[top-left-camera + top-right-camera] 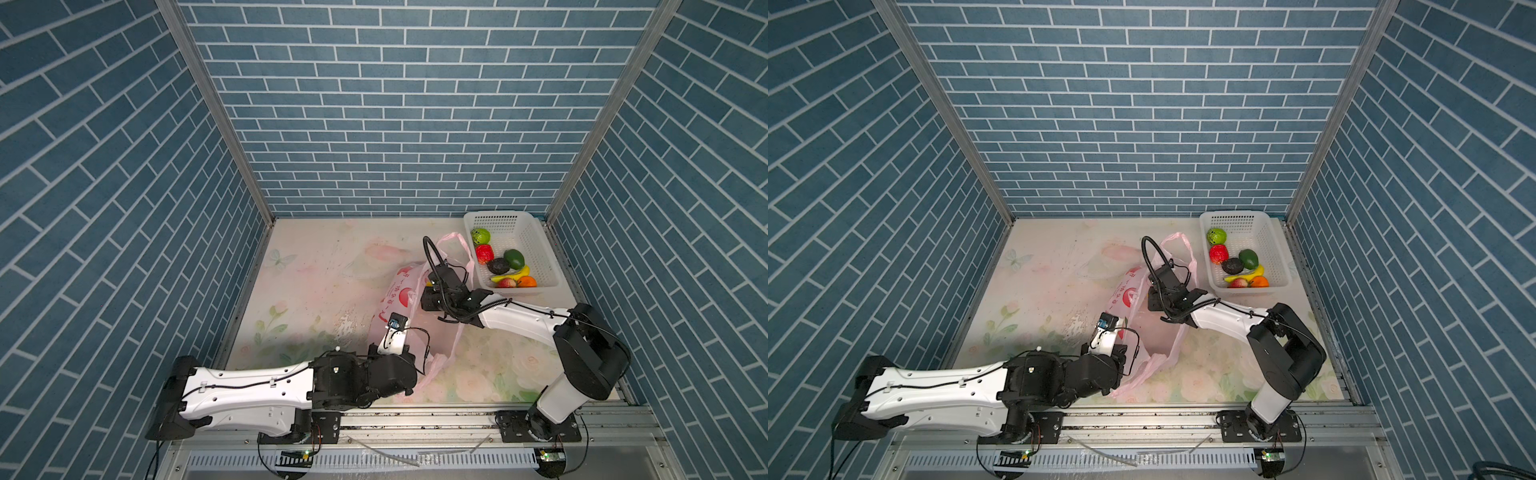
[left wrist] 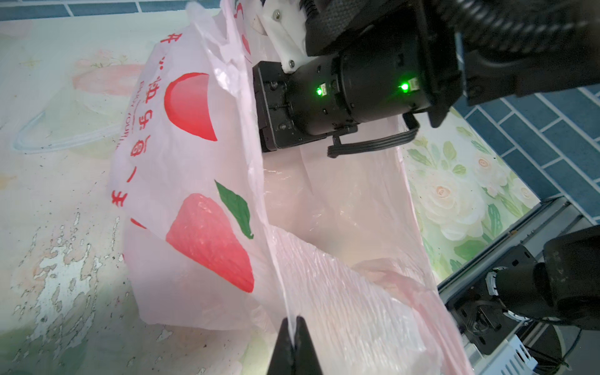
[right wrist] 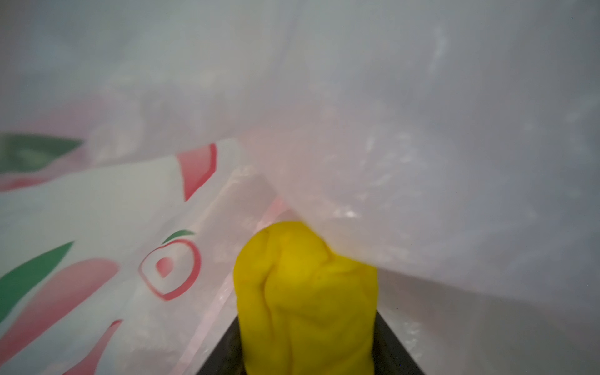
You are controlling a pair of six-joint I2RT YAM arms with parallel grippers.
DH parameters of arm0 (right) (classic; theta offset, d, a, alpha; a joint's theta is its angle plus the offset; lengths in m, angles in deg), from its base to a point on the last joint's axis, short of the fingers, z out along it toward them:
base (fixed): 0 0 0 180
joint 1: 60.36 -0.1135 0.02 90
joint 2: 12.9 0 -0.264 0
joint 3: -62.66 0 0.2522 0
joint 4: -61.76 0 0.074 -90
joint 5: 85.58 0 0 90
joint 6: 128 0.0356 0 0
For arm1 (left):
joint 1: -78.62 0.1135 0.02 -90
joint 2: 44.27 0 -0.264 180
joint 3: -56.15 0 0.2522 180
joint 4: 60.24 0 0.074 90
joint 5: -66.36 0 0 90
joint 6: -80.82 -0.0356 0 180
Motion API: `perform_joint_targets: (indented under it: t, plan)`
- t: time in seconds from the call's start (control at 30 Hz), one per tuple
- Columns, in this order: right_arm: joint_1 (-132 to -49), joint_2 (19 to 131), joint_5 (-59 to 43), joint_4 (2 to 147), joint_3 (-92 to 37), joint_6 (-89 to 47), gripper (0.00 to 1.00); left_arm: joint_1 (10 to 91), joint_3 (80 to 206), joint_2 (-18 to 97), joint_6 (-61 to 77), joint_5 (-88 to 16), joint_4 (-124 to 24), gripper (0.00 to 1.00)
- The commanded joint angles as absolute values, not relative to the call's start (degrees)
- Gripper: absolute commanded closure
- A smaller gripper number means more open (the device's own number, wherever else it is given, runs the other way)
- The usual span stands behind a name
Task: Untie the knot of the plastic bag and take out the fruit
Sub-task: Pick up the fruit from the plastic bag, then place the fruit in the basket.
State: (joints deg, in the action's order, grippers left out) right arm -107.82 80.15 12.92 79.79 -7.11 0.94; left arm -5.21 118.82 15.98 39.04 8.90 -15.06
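Left gripper (image 2: 293, 328) pinches the rim of the plastic bag (image 2: 194, 194) on the table (image 1: 316, 266), right gripper (image 3: 308, 318) sits inside the bag clamped around a yellow fruit (image 3: 305, 279), other fruit (image 1: 514, 258) lie in the white basket (image 1: 528, 232) just beside.

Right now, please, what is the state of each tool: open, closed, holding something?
Left tool: closed, pinching an edge of the thin translucent pink plastic bag.
Right tool: inside that bag, closed on a small yellow toy fruit.
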Motion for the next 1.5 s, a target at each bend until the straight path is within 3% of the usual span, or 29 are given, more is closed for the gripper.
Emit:
perform_joint_targets:
  t: [0.0,0.5,0.83,1.17,1.47]
  plan:
    - [-110.06,76.97,11.06,84.73,-6.91,2.72,0.6,-4.7,118.34,16.13,39.67,11.61,-13.44,1.0]
    - [-118.49,67.86,14.52,100.52,-10.51,6.63,0.6,-1.12,118.5,12.38,39.4,14.47,-5.75,1.0]
    - [-118.05,57.34,15.94,113.67,-18.86,5.03,0.6,-0.27,119.62,12.73,39.51,15.24,-2.65,1.0]
    - [-105.55,49.81,13.81,122.29,-26.72,-0.98,0.6,1.36,121.65,11.98,40.45,16.86,3.09,1.0]
    - [-84.97,50.77,5.45,122.76,-28.68,-9.43,0.6,1.61,122.56,11.55,41.4,18.03,5.67,1.0]
